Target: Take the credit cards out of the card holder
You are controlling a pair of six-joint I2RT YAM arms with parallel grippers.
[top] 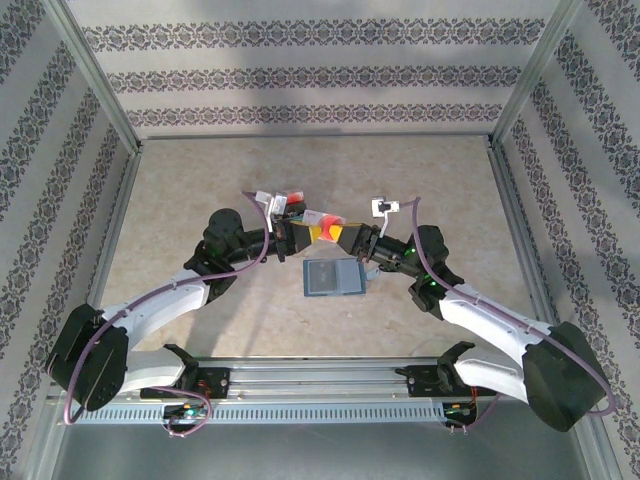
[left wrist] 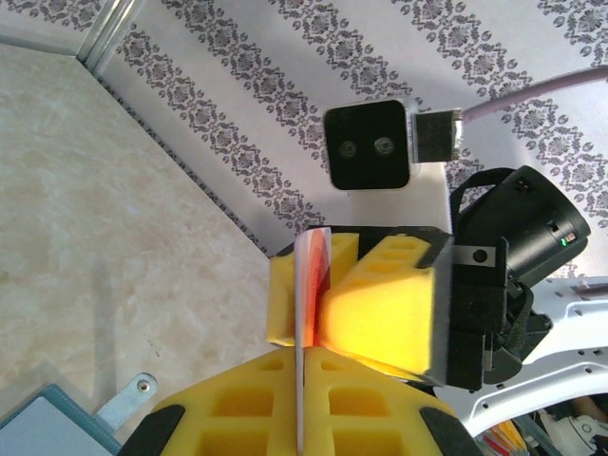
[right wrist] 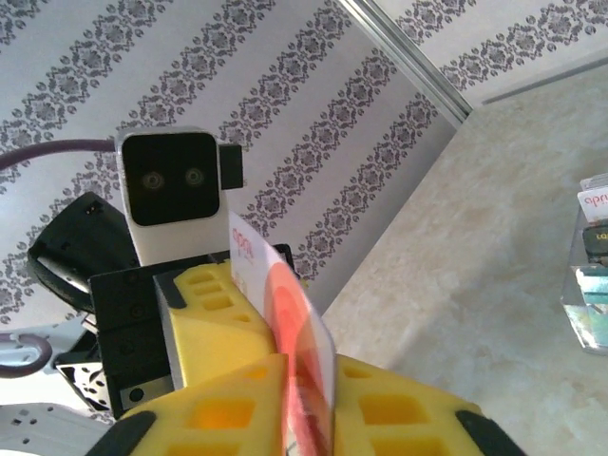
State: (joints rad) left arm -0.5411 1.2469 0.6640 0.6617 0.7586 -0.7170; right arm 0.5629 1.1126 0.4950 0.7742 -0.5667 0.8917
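The red and white card (left wrist: 314, 271) is hard to see whole. Parts of it are tucked inside yellow finger pads, but much of it shows. From the left wrist camera it is seen on its thin edge. From the right wrist camera its face is blurry, with a big red round patch and small red letters too fuzzy to read.

The left gripper (left wrist: 299, 385) has its jaws pressed tight on one end of the card. The right gripper (left wrist: 321, 309) is still closing its jaws on the other end. The card hangs in the air between them, above the middle of the desk (top: 200, 180).

The card holder (top: 332, 277) lies flat on the desk, just on the near side of the two grippers. It is blue-grey and square-ish, with a lighter patch on top. From the left wrist camera just one corner of it shows, cut off by the picture edge, with its little tab (left wrist: 128, 399) sticking out. I cannot tell if more cards are inside it.

A clear box (right wrist: 589, 256) stands on the desk, cut off at the edge of the right wrist view. There are cards in it, one white with red letters.
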